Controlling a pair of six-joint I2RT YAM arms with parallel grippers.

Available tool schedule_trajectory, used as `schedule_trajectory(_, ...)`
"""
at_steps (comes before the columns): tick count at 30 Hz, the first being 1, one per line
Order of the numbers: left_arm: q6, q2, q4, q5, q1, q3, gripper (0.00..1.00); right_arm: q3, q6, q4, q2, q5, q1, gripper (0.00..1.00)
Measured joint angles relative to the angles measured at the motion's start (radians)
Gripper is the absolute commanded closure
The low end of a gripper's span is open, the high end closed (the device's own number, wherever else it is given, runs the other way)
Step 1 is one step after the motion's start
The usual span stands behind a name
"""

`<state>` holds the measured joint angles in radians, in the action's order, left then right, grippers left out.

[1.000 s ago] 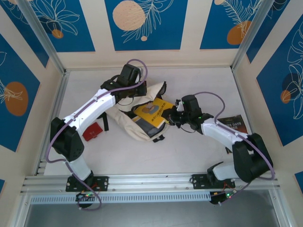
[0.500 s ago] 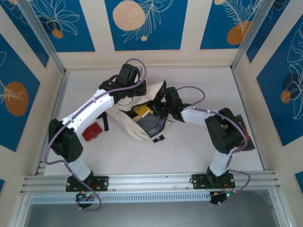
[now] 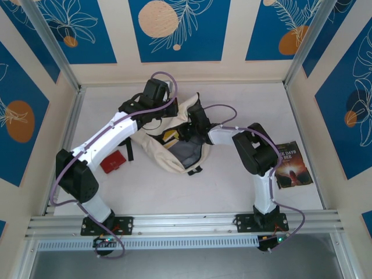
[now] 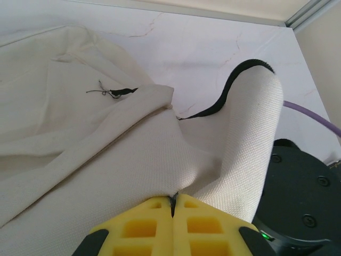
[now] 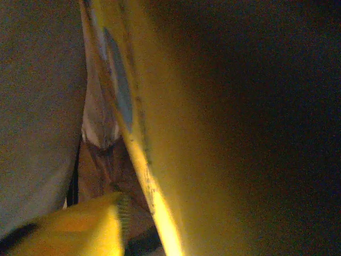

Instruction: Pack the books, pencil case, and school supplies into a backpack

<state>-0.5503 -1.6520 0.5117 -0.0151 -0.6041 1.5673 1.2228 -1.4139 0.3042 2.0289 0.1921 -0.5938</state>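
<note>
Packing: yellow book inside backpack | left gripper pinching canvas | right gripper inside, grip unreadable | black book at table's right edge, red item unpacked

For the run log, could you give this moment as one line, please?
left gripper: shut on backpack | right gripper: inside backpack beside yellow book | black book: on table

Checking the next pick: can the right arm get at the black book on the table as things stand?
Probably yes: the black book lies uncovered beside that arm, though its hand is inside the backpack and must back out first.
</note>
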Motion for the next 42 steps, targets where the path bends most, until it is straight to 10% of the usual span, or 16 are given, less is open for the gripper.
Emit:
schedule_trajectory(12, 0.0, 0.0, -0.011, -0.008, 0.009, -0.035, 1.0, -0.352, 0.146, -0.232, -0.388, 0.005, -0.022, 0.22)
schedule_trajectory(21, 0.0, 0.0, -0.024, 0.089, 0.014, -0.168, 0.99, -0.385, 0.343, -0.687, -0.715, -0.268, -0.023, 0.22)
schedule_trajectory(25, 0.003, 0.0, -0.022, 0.143, 0.003, -0.24, 0.43, -0.384, 0.42, -0.86, -0.781, -0.396, 0.06, 0.22)
schedule_trajectory(28, 0.001, 0.002, -0.019, 0.154, 0.001, -0.284, 0.26, -0.385, 0.476, -0.941, -0.825, -0.479, 0.159, 0.17)
schedule_trajectory(42, -0.003, 0.113, 0.004, 0.111, 0.001, -0.309, 0.0, -0.408, 0.661, -0.925, -0.721, -0.609, 0.746, 0.09)
